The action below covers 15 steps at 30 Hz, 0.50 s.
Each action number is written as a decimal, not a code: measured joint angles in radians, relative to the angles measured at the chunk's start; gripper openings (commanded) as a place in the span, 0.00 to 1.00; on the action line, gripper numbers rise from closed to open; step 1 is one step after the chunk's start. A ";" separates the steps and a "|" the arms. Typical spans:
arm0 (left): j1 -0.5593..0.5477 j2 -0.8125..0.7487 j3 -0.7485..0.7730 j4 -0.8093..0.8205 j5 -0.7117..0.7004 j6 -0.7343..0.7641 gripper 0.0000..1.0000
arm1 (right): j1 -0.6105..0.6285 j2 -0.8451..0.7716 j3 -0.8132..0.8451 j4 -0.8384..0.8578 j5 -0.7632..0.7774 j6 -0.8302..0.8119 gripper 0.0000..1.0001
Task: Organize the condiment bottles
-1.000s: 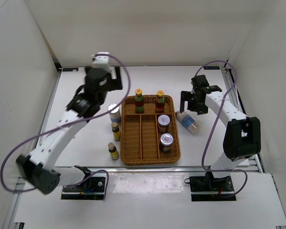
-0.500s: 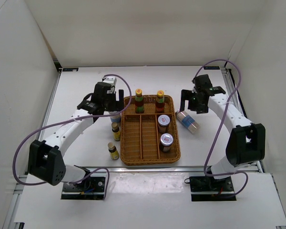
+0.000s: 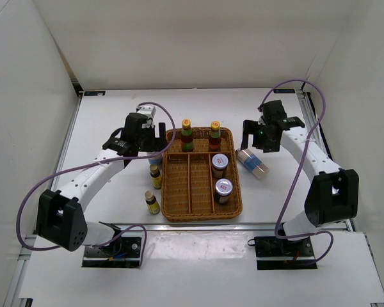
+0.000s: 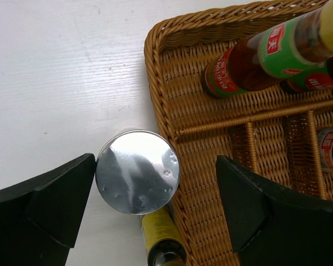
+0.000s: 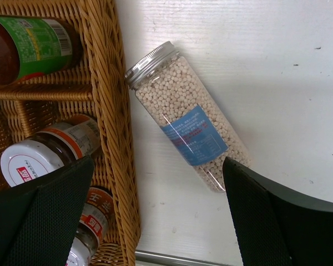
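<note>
Two slim red-sauce bottles (image 3: pixel 187 134) (image 3: pixel 215 134) stand in the wicker tray's (image 3: pixel 201 216) back compartment. Two silver-lidded jars (image 3: pixel 219 164) (image 3: pixel 223 190) fill its right lane. Left of the tray stand two yellow-labelled bottles (image 3: pixel 155 175) (image 3: pixel 152 202). My left gripper (image 3: pixel 152 137) hangs open above an upright silver-lidded cylinder (image 4: pixel 137 171); its lid sits by the left finger (image 4: pixel 50 205), while the right finger (image 4: pixel 266 210) is over the tray. My right gripper (image 3: pixel 256 137) is open above a white-blue cylinder (image 5: pixel 188 122) that lies on its side right of the tray.
The tray's woven wall (image 4: pixel 155 83) runs right beside the upright cylinder, and a yellow bottle (image 4: pixel 158 235) stands just in front of it. In the right wrist view the tray rim (image 5: pixel 114 111) separates the lying cylinder from a jar (image 5: pixel 44 152).
My left arm has come down from a raised pose and settled over the upright cylinder at the tray's back left corner. The right arm has shifted only slightly. No bottle has moved.
</note>
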 measured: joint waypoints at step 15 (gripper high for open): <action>0.014 0.008 -0.009 -0.029 -0.021 -0.020 0.47 | 0.000 -0.013 -0.018 -0.002 -0.025 0.000 1.00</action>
